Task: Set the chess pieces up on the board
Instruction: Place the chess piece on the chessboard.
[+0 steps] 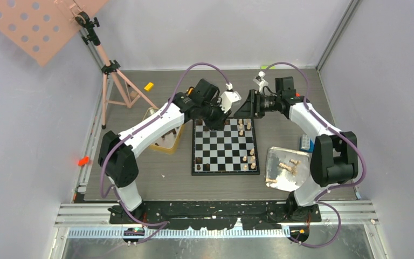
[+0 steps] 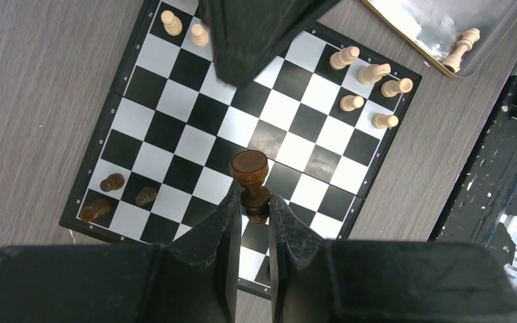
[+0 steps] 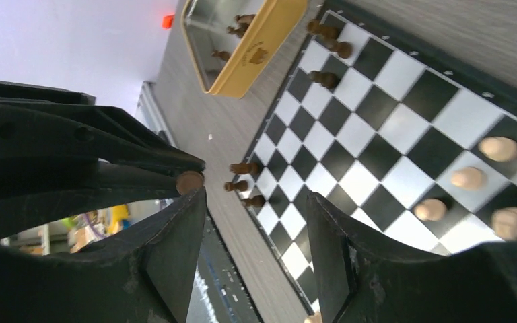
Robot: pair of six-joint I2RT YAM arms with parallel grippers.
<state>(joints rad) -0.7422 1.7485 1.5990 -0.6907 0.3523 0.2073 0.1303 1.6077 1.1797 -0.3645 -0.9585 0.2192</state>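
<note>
1. Starting near right: a silver tray [image 1: 297,179] lies just off the board's near-right corner, with a handful of pale chess pieces [image 1: 288,164] lying loose in it.
2. The board [image 1: 225,147] sits flat in the middle of the table. A few dark men stand in its near-left corner [image 1: 199,164], and a cluster of pale men stands in the near-right corner [image 1: 250,160].
3. Out to the sides, a gold tin [image 3: 259,54] sits just beside the board's left edge, with dark pieces lying in it. A blue brick [image 1: 305,143] lies well to the right, beyond the tray.
4. Now the action, over the far-left part of the board. The left gripper [image 2: 251,202] has its fingers [image 2: 223,232] clamped on a dark piece [image 2: 249,167]. They pinch it up near its head, one finger on each side, and the round base sticks out past the tips. The piece hangs over the squares, its base well clear of the board.
5. Facing it from the right, over the board's far edge, is the right gripper [image 3: 256,198]. Its fingers [image 3: 175,256] stand apart with nothing between them. The held piece sits just outside one fingertip, not in the gap.
6. At the far end, three dark men [image 2: 111,183] stand in the far-left corner. A few pale ones [image 1: 242,127] stand at the far right.
</note>
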